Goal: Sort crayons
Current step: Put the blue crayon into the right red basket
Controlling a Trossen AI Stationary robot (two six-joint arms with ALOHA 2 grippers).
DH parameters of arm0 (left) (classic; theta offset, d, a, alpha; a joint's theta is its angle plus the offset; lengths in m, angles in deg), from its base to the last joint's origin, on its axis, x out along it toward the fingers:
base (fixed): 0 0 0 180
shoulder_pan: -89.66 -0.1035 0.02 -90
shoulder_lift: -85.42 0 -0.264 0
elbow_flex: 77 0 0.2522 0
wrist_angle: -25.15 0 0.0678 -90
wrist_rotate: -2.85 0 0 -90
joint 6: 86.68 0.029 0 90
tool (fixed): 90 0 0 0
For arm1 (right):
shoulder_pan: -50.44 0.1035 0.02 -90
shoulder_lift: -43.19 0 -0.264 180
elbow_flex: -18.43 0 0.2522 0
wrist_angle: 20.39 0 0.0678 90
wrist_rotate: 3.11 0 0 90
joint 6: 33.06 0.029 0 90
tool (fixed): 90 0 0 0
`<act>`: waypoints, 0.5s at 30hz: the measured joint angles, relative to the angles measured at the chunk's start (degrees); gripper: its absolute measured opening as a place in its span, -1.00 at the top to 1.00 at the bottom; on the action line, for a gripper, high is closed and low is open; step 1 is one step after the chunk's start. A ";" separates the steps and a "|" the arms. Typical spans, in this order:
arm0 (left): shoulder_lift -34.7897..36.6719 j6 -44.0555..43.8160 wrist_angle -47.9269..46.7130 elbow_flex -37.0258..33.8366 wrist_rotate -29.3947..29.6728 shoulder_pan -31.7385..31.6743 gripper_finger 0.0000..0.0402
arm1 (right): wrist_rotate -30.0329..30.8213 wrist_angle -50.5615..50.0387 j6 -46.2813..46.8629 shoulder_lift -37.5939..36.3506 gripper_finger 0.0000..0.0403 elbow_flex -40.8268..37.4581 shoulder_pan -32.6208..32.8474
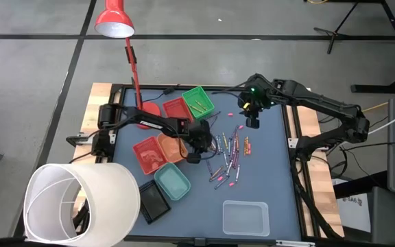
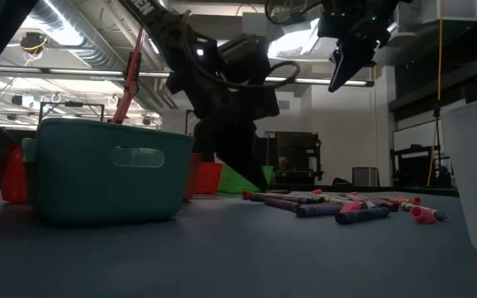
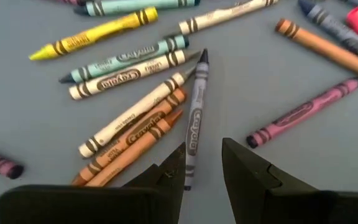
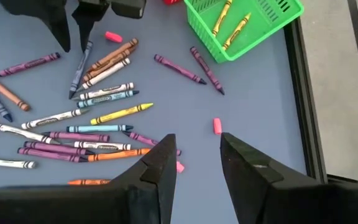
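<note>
My left gripper (image 3: 202, 165) is low over the table, fingers parted around a grey crayon (image 3: 196, 118), not closed on it. The crayons (image 1: 228, 154) lie scattered mid-table. My right gripper (image 4: 194, 152) hovers open, empty, near the green tray (image 1: 198, 101).

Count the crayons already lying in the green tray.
2. Both crayons are golden yellow and lie side by side inside the green tray, as the right wrist view shows. Part of the tray is cut off, so more may be hidden.
</note>
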 joint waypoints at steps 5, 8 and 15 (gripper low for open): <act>-0.62 -0.04 0.35 0.04 1.56 0.00 0.56 | 0.01 0.06 0.00 0.00 0.39 0.00 0.00; -0.77 -0.04 -0.23 -0.02 1.77 -0.02 0.56 | 0.01 0.06 0.00 0.00 0.39 0.00 0.00; -2.00 -0.30 0.24 0.00 1.71 0.00 0.56 | -0.17 -0.82 0.35 -0.36 0.39 -1.08 0.00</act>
